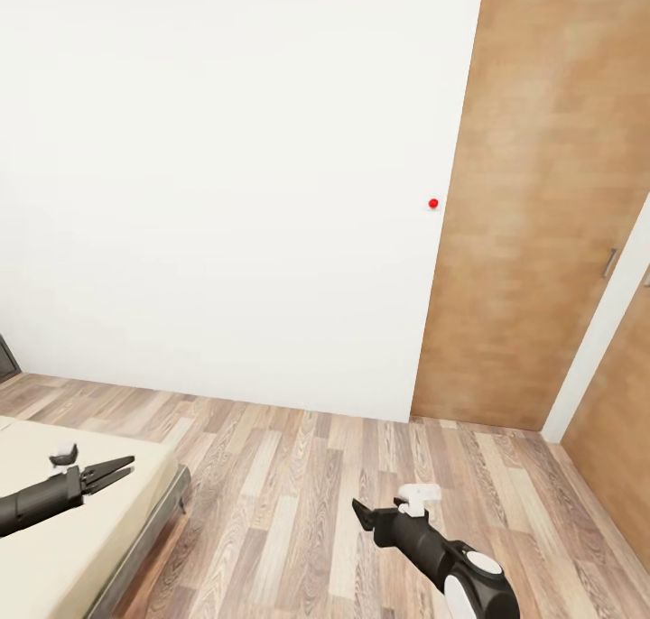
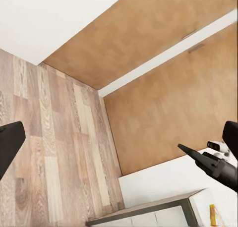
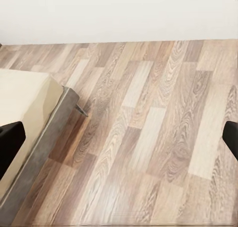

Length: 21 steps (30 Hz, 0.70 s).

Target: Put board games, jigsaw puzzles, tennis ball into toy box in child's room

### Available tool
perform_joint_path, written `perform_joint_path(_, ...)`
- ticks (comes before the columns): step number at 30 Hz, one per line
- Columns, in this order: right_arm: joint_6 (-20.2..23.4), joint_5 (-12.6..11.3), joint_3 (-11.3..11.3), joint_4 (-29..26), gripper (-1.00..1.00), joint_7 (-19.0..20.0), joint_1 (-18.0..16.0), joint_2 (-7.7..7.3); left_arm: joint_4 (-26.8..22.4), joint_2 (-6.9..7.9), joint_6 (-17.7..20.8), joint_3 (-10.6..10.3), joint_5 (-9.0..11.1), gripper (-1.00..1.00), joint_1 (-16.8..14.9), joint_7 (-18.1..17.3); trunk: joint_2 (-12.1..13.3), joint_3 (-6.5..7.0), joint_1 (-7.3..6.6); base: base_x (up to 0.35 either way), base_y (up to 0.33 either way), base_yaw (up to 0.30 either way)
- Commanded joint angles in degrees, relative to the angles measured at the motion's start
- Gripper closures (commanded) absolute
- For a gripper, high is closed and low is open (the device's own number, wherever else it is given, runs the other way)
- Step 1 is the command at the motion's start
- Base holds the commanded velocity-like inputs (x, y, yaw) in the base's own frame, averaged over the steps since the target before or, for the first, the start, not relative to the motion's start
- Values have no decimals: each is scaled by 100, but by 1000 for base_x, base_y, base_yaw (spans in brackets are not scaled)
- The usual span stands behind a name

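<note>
The corner of the bed, with a beige mattress and a grey frame, lies at the lower left of the head view; the part that shows is bare. The bed also shows in the right wrist view. My left gripper hovers over the mattress corner, open and empty, its fingers far apart. My right gripper hangs over the wood floor, open, holding nothing, its fingers wide apart. The board games, jigsaw puzzles, tennis ball, toy box and table are out of view.
A white wall stands ahead with a small red dot. Wooden doors fill the right. Plank floor runs between bed and doors. A grey-edged white surface with a yellow strip shows in the left wrist view.
</note>
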Motion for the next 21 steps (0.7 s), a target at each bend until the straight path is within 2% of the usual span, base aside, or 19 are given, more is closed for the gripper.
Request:
perform_joint_path(1,131,-21,-17,-8,-100,13,-2,6,0,28,66,-6,-7,-100,-4,-180,-11,-11,4,0,0,0)
perform_joint_path(7,223,-22,-28,-18,-100,17,-1,-1,0,55,65,-13,-14,-100,-4,-330,-11,-11,4,0,0,0)
perform_joint_path(21,230,-111,-22,-48,-100,18,-1,-13,0,63,56,-17,-15,-100,3,-378,-11,-22,4,0,0,22)
